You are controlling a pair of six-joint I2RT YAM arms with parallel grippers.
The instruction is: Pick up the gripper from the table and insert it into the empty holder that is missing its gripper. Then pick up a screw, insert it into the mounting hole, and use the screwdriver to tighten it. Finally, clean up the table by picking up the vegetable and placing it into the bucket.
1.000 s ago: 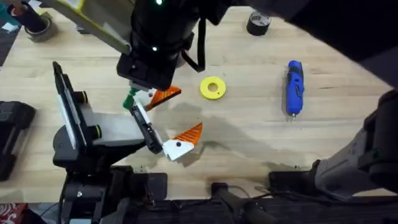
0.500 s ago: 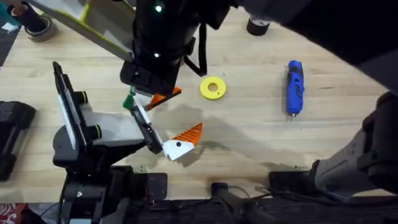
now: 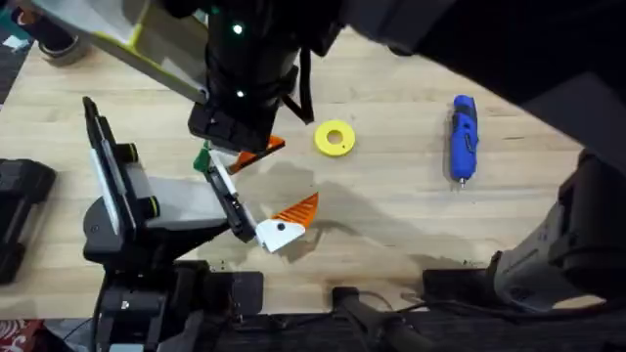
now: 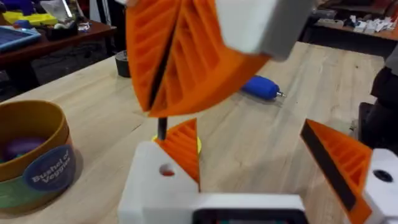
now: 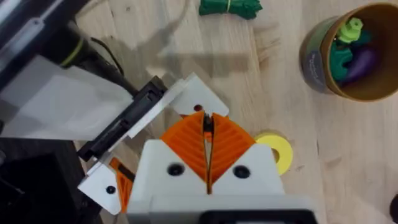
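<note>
Right gripper (image 5: pixel 206 134) is clenched on the screw (image 4: pixel 161 127), a thin dark pin poking out between its orange pads. It hangs just over the holder (image 4: pixel 155 186), close to the mounting hole in the white mount. I can't tell if the screw tip is touching yet.

The orange fingertip (image 4: pixel 183 148) is already seated on that holder, ribbed face toward the other finger. Left gripper (image 4: pixel 261 177) is released, its fingers well apart with nothing between them. In the overhead view it sits left of centre, with the right arm reaching across above it.

The screwdriver (image 3: pixel 462 137) is lying on the bench (image 3: pixel 391 215) at the right of the frame, well away from both grippers. A yellow ring (image 3: pixel 335 137) sits between it and the grippers. The vegetable (image 5: pixel 230 7) is on the bench near the holder, and it shows as a bit of green at the arm's edge in the overhead view. The bucket (image 5: pixel 348 53) stands upright near the vegetable with some colourful bits inside.
</note>
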